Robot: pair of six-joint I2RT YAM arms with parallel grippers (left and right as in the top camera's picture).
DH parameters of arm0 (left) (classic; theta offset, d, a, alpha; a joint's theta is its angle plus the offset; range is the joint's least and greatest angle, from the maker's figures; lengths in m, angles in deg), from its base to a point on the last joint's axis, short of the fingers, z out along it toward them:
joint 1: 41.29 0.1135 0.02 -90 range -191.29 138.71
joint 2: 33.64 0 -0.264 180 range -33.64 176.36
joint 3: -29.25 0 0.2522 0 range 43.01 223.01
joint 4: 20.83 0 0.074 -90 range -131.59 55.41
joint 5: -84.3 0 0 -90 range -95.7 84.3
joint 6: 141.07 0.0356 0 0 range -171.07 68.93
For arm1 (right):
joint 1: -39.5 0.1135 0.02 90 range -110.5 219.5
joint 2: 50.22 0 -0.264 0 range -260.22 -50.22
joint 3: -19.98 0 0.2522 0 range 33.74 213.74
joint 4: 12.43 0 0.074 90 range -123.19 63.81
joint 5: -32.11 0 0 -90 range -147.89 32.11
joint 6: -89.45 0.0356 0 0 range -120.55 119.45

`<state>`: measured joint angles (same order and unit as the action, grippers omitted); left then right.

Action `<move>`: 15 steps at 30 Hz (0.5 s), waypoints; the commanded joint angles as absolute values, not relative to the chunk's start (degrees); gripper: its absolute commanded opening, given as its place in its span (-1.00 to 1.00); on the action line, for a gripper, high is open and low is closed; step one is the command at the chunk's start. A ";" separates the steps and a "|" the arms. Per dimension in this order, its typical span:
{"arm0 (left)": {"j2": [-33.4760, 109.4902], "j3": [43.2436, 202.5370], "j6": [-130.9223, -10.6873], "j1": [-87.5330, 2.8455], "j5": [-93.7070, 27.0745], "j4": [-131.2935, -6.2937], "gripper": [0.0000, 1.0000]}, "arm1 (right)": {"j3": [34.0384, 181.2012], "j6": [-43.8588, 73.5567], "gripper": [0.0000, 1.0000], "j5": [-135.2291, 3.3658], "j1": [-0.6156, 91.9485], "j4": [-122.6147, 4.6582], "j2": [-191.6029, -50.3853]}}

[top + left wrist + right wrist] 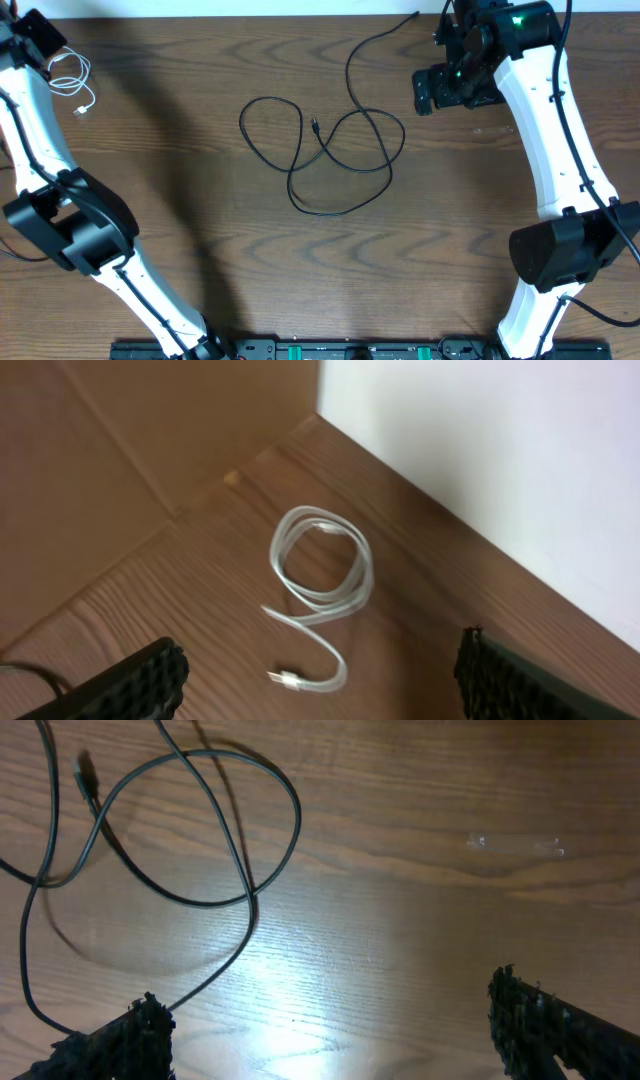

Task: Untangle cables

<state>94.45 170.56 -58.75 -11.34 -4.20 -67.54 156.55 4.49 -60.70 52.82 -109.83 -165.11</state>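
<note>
A thin black cable (330, 150) lies in loose crossing loops at the table's middle, one end trailing to the far edge; its loops also show in the right wrist view (190, 830). A white flat cable (72, 80) lies coiled at the far left corner, and it also shows in the left wrist view (320, 580). My left gripper (320, 680) is open and empty, hovering over the white cable's plug end. My right gripper (330, 1030) is open and empty, above bare wood just right of the black cable.
The wooden table (200, 260) ends at a white wall (520, 450) behind the white cable, with a brown board (120, 440) to its left. A small clear scrap (515, 844) lies on the wood near the right gripper.
</note>
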 commanded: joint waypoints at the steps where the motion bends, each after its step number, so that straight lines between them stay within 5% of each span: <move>1: 85.43 170.65 -58.75 -11.54 -18.13 -71.01 0.75 | 156.50 5.19 0.99 -60.68 53.11 -109.41 -164.72; 7: 79.02 170.63 -63.01 -13.50 -35.26 -83.69 0.74 | 156.50 5.19 0.99 -61.70 52.10 -108.50 -164.72; 15: 78.65 168.90 -62.68 -26.40 -23.02 -104.91 0.72 | 156.50 4.95 0.99 -67.95 45.44 -108.47 -164.72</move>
